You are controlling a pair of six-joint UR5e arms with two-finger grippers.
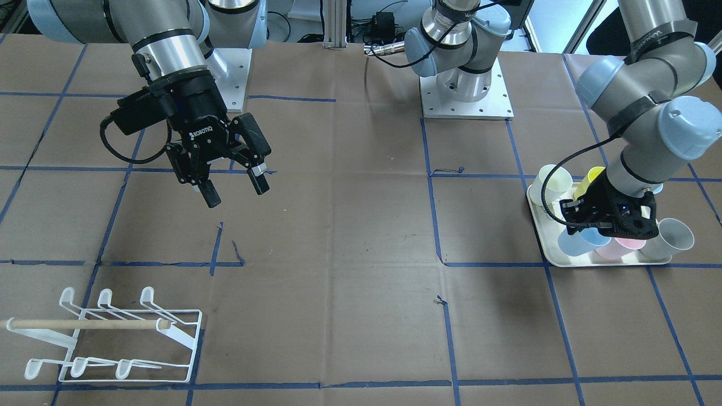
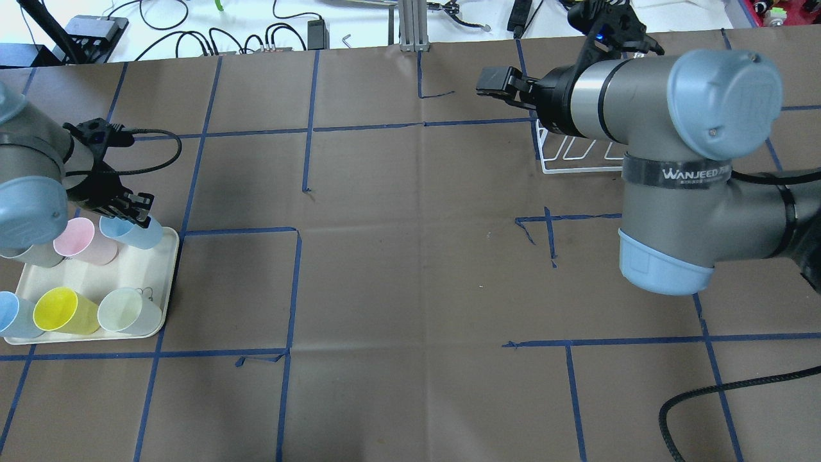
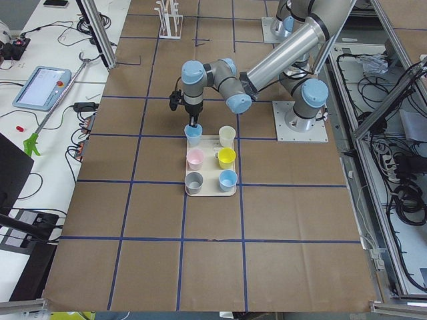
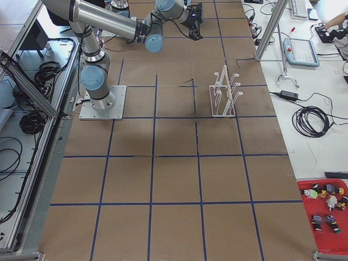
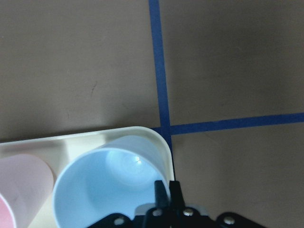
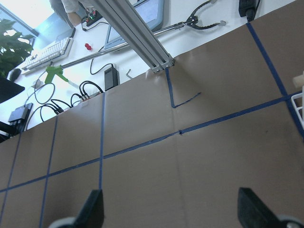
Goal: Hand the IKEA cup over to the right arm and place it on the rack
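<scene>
My left gripper (image 2: 131, 212) is over the far corner of the cream tray (image 2: 168, 282), shut on the rim of a light-blue cup (image 2: 135, 234). In the left wrist view its fingers (image 5: 164, 192) pinch the wall of that cup (image 5: 95, 185), which stands in the tray's corner. My right gripper (image 1: 234, 189) hangs open and empty above the table, apart from the cups. Its two fingers (image 6: 92, 211) stand wide apart in the right wrist view. The white wire rack (image 1: 113, 338) with a wooden dowel lies near the right arm and also shows in the overhead view (image 2: 577, 157).
The tray also holds a pink cup (image 2: 80, 239), a yellow cup (image 2: 61, 311), a pale green cup (image 2: 128, 311) and another blue cup (image 2: 13, 314). Brown paper with blue tape lines (image 2: 308, 128) covers the table. Cables and a metal post (image 2: 410, 25) stand at the far edge.
</scene>
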